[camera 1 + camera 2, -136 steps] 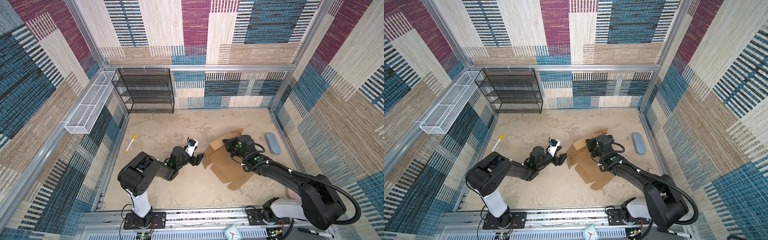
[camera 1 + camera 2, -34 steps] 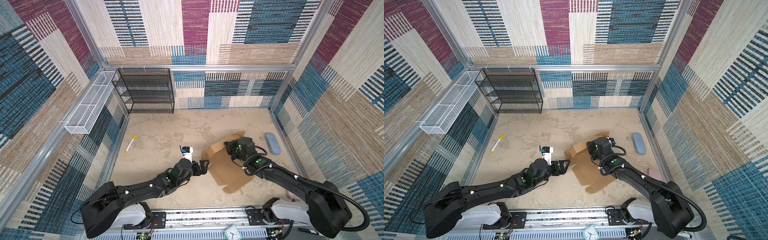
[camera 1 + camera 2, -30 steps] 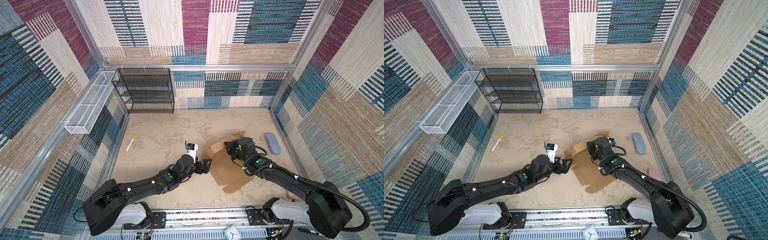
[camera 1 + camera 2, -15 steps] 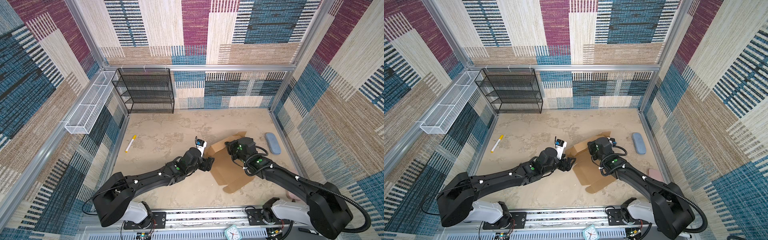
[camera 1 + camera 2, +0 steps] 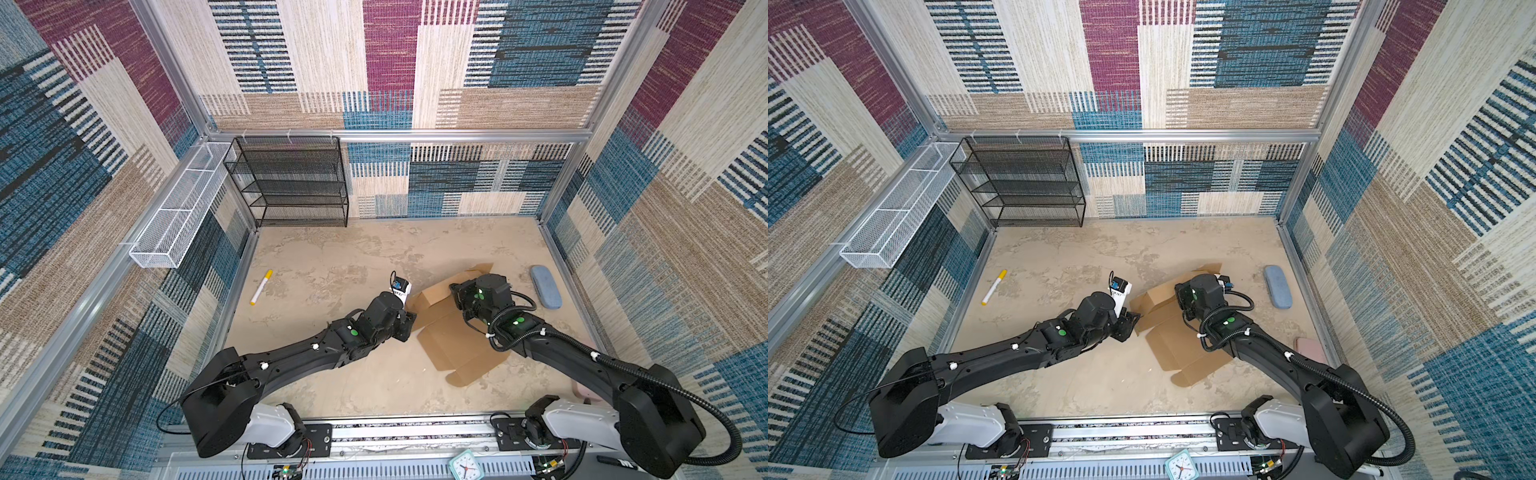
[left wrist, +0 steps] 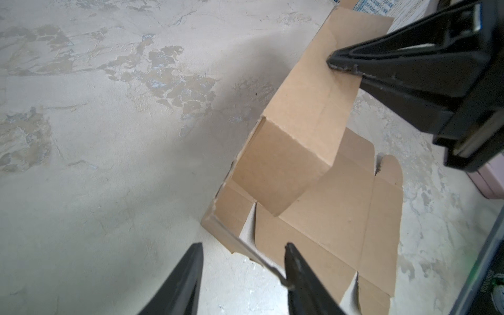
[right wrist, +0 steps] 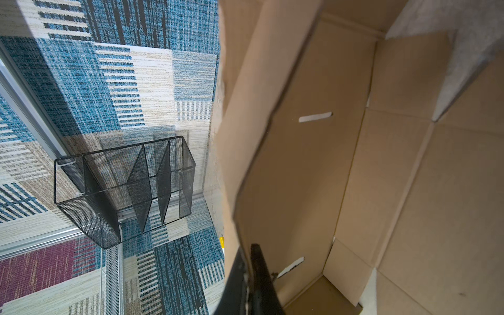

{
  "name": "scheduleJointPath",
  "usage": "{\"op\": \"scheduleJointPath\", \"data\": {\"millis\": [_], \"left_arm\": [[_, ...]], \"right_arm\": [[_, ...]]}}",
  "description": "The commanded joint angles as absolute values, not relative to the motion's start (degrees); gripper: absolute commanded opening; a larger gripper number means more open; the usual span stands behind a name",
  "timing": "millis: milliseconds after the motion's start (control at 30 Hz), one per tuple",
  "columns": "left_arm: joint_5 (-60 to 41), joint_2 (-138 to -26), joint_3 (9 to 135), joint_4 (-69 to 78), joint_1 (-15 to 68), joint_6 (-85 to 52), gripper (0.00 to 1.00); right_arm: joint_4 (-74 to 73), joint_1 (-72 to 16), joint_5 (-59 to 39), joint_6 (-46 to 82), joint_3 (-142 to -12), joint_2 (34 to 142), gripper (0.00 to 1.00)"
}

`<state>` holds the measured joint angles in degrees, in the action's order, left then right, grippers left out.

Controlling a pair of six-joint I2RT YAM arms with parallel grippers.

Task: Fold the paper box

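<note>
Patchwork carpet walls (image 5: 519, 50) close in a mottled beige bench (image 5: 332, 257), with a black wire rack (image 5: 291, 183) at the back. The paper box (image 5: 453, 332) lies right of centre on the bench, mostly flat. One side wall is up and the other flaps look unfolded, so I'd say most of the folding is left. The right end effector (image 6: 331, 64) is pinched onto that raised wall; the left end effector (image 6: 244, 245), half-narrowed, straddles a corner flap without gripping it
</note>
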<state>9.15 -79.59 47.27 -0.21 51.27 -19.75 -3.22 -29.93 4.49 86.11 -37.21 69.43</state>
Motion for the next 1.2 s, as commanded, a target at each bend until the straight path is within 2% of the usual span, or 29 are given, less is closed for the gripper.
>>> {"op": "scheduleJointPath", "data": {"millis": [0,333,500,633,767,933,1167], "left_arm": [[11.5,-79.7,48.5,-3.3,51.0,-16.8,0.39],[12.3,-78.6,50.3,-6.4,48.8,-15.3,0.32],[13.7,-78.6,51.5,-8.5,48.0,-14.8,0.27],[16.6,-79.1,53.0,-10.9,47.3,-13.8,0.18],[20.8,-79.3,54.6,-12.7,46.4,-11.3,0.01],[21.3,-80.6,57.2,-14.1,44.1,-7.2,0.00],[21.1,-79.7,58.4,-9.5,43.6,5.9,0.00]], "right_arm": [[0.7,-30.0,4.6,85.4,-37.5,69.3,0.09],[0.4,-30.0,4.4,85.1,-37.4,68.9,0.18],[0.8,-30.0,4.5,84.6,-37.4,68.0,0.29],[1.1,-30.0,4.3,84.6,-37.5,67.1,0.40],[2.0,-30.0,4.6,84.5,-37.5,65.5,0.49],[2.5,-30.0,5.2,83.9,-37.6,62.8,0.56],[3.1,-30.0,6.5,83.5,-38.1,58.5,0.57]]}}
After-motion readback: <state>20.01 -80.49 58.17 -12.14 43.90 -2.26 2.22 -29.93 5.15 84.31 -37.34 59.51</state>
